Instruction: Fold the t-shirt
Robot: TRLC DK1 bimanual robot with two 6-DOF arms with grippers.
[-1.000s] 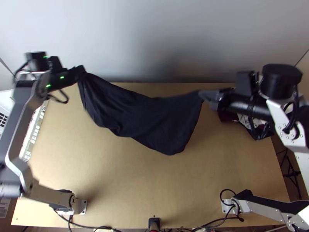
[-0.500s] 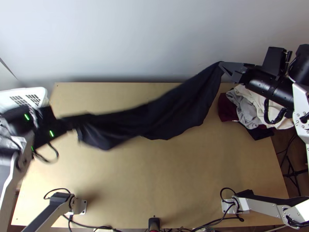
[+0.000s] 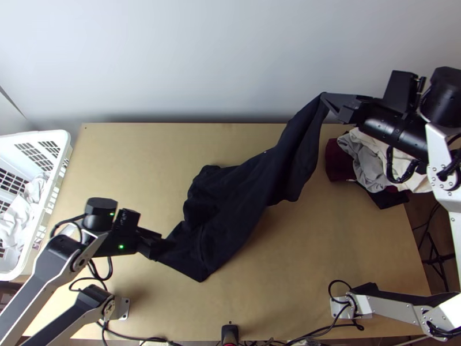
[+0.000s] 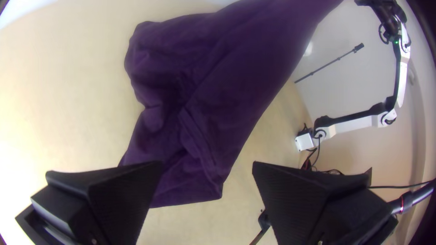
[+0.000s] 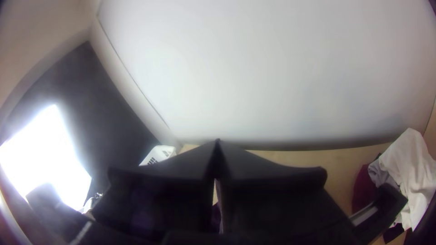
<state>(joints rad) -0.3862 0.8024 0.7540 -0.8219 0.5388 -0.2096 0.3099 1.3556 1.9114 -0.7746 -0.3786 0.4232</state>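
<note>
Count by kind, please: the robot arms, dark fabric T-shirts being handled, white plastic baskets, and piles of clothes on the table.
Silver-and-black jointed robot arms, left and right: 2
Dark fabric T-shirt: 1
White slotted plastic basket: 1
Maroon, grey and cream clothes pile: 1
Total: 5

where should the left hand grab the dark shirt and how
I'd pinch the dark shirt by its short, fairly straight near edge, coming from the near left. That edge lies low and ends in a clear corner, and the left hand is open over that end, while the far end is held up by the right hand.
</note>
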